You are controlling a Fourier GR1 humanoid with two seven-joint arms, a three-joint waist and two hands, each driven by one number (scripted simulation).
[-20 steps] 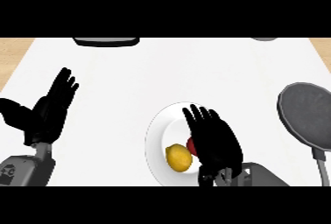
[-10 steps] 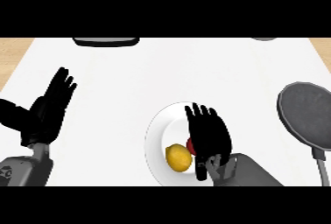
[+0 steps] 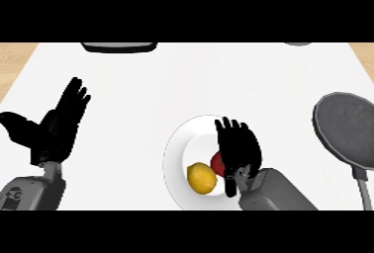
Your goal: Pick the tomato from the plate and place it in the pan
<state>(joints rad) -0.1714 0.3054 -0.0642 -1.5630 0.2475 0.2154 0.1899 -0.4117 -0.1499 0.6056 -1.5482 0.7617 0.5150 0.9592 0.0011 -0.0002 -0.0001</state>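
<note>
Directly beneath the right hand (image 3: 237, 146), fingers straight and holding nothing, the tomato (image 3: 217, 160) lies on the plate (image 3: 179, 148), its left edge showing.

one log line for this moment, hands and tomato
right hand: open, over tomato on plate | left hand: open, resting at left | lemon: on plate | pan: holds nothing

A white counter top (image 3: 197, 79) fills nearly the whole view under even, flat light. Beyond its left and right far corners, strips of light wood surface (image 3: 16, 52) show, possibly floor or a surrounding worktop.
</note>
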